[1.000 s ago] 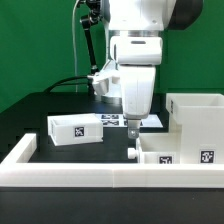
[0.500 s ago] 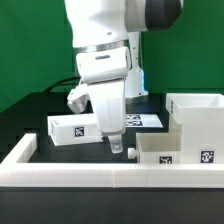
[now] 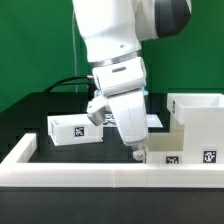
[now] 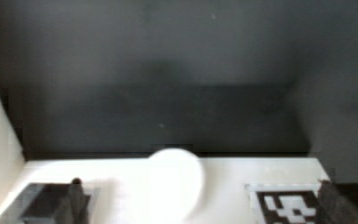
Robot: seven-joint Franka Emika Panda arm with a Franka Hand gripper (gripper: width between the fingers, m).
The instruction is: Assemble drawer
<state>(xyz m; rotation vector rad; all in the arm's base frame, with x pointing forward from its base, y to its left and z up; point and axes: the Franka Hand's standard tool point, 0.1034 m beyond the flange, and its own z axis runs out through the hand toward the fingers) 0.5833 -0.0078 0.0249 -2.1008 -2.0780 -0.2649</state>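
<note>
Exterior view: the gripper (image 3: pixel 137 152) is tipped down at the end of the near tray (image 3: pixel 172 152) farthest from the housing (image 3: pixel 197 115). That tray sits against the housing, with its long axis running toward it. The far tray (image 3: pixel 74 128) lies well apart from the housing, beyond the gripper. Wrist view: the fingers (image 4: pixel 51 200) are spread apart and holding nothing. The blurry white wall between them is probably the near tray (image 4: pixel 247 170), which the open gripper is pushing into the housing.

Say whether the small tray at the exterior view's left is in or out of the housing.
Out: the small tray lies on the table, well apart from the housing at the exterior view's right.
</note>
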